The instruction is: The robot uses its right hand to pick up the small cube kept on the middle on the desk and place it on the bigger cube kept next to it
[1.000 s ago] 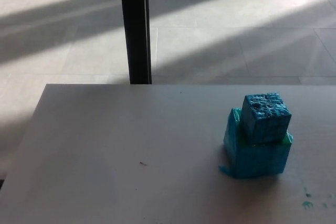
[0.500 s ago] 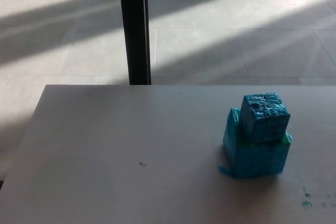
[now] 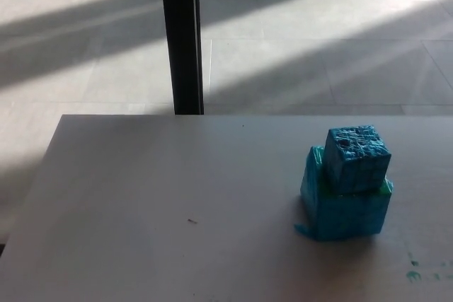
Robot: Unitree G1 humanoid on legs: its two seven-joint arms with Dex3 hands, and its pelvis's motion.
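We see a pale tabletop [image 3: 177, 203] with two blue cubes on its right side. The small cube [image 3: 357, 158] sits on top of the big cube [image 3: 345, 210]. The two are touching. The small cube is not in the middle of the big one. It sits toward the right side and the front, and it is turned a little, so its edges do not line up with the edges below. It looks a bit tilted too. There is a dark round spot on its top. Both cubes look wrapped in shiny blue tape with lots of wrinkles. A bit of green shows on the big cube, just under the small one. A little flap of blue sticks out at the big cube's bottom left corner.

We cannot see our hands. Neither the left one nor the right one shows, so we cannot tell if their fingers are spread or pressed together. Nothing is holding the small cube.

Near the right front corner of the tabletop there are some green marks [image 3: 414, 271]. A tiny dark speck [image 3: 192, 221] lies well to the left of the cubes.

Behind the tabletop stands a black post [image 3: 181, 37]. The floor [image 3: 318, 40] past it is made of big pale tiles, with stripes of sun and shade across it.
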